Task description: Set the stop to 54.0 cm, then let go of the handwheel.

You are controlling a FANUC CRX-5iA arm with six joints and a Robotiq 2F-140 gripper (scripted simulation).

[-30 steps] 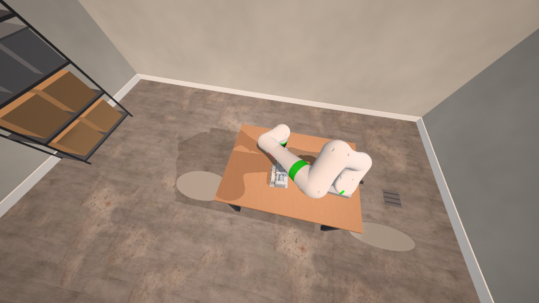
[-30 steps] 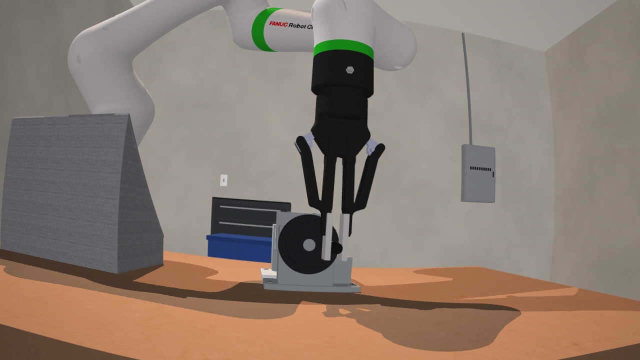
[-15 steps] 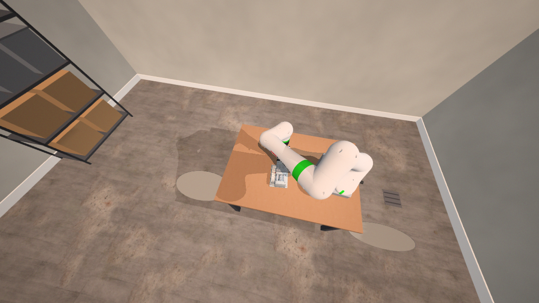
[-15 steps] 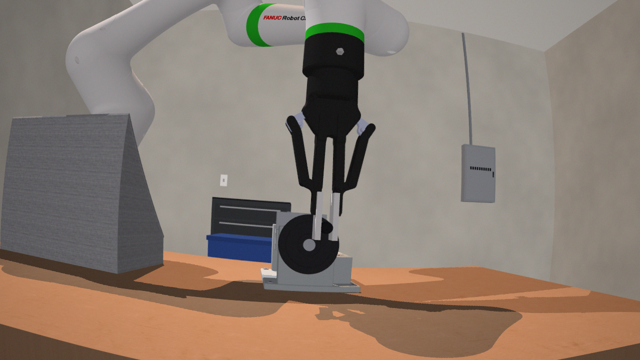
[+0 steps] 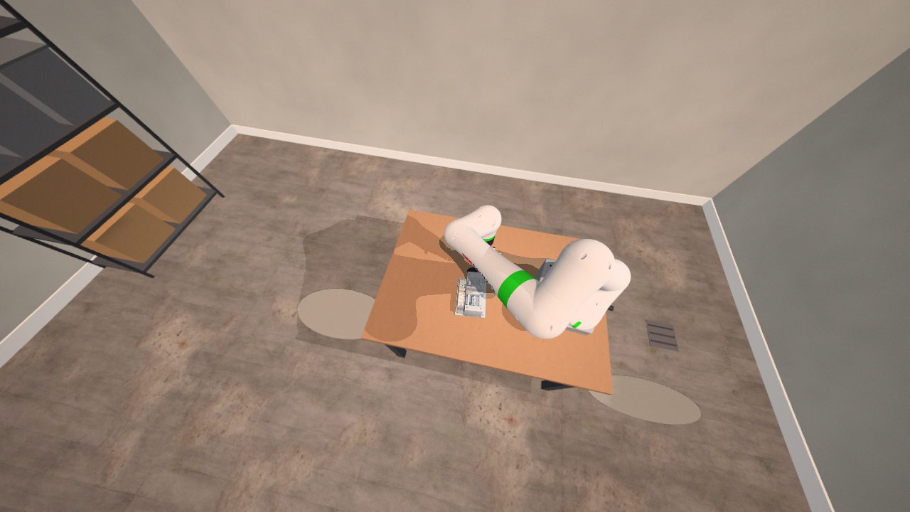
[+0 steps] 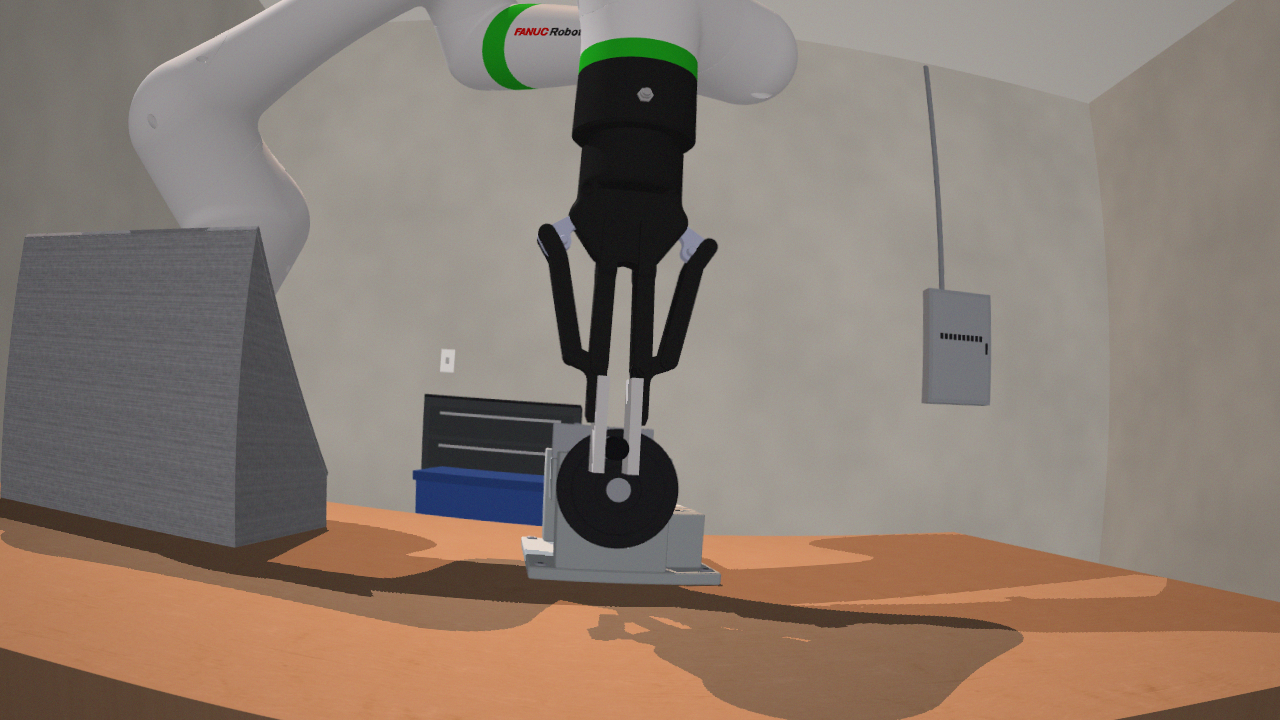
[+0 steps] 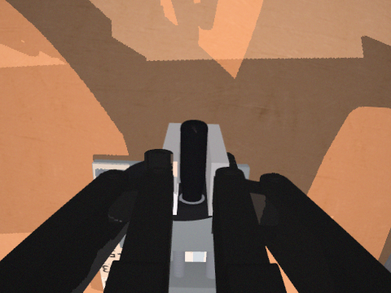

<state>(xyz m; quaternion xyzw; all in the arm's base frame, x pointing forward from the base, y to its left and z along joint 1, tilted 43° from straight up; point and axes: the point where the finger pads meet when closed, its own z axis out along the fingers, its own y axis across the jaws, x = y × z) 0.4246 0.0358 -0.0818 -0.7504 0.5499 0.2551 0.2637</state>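
The hand is closed on the black knob of the handwheel.

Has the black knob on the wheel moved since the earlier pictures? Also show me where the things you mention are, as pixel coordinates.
Yes: the knob (image 6: 616, 447) (image 7: 194, 159) went from right of the wheel's grey hub (image 6: 618, 489) to above it.
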